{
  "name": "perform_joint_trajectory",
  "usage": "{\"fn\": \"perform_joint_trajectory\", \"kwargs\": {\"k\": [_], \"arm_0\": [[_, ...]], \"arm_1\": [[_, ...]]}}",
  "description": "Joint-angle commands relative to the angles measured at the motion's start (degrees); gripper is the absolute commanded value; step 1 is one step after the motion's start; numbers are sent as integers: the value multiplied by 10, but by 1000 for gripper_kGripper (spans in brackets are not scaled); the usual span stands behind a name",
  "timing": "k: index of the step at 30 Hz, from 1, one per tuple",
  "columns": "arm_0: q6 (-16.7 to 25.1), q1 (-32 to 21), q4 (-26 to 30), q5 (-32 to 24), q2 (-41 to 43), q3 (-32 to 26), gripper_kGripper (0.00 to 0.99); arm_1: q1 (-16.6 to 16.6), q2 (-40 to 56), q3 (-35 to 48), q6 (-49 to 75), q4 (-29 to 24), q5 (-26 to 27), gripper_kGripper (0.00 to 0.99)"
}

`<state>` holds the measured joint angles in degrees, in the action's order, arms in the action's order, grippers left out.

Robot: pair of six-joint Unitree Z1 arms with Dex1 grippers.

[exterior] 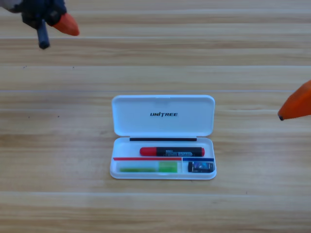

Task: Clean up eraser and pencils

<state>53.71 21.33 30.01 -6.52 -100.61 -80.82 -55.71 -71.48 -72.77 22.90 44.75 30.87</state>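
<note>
The white case (163,138) lies open a little toward the table's near edge, about midway between its left and right edges, its lid (163,115) folded flat toward the far edge. Everything the task names already sits inside the tray. The red-capped pencil (172,151) lies in the upper compartment with its long axis running left to right; the green pencil (148,168) lies parallel to it in the lower left compartment, and the eraser (200,167) fills the small lower right compartment. Nothing of the task is loose on the table (58,145), so the sorting looks done, and what may remain, as a guess, is swinging the lid down over the tray. The left gripper (48,22) is moving at the far left corner, well apart from the case, with only one orange jaw plainly in view; I cannot tell how far it is open, and it appears to carry nothing. The right gripper (296,103) shows just an orange tip at the right edge, level with the lid; its opening cannot be told either. The right one is nearer the lid, and bare table lies on every side of the case.
</note>
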Motion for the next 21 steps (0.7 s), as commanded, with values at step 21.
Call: {"fn": "perform_joint_trajectory", "kwargs": {"k": [21], "arm_0": [[-16,87,14,-33,-159,-27,0]], "arm_1": [[-5,-25,19,-4,-10,18,974]]}}
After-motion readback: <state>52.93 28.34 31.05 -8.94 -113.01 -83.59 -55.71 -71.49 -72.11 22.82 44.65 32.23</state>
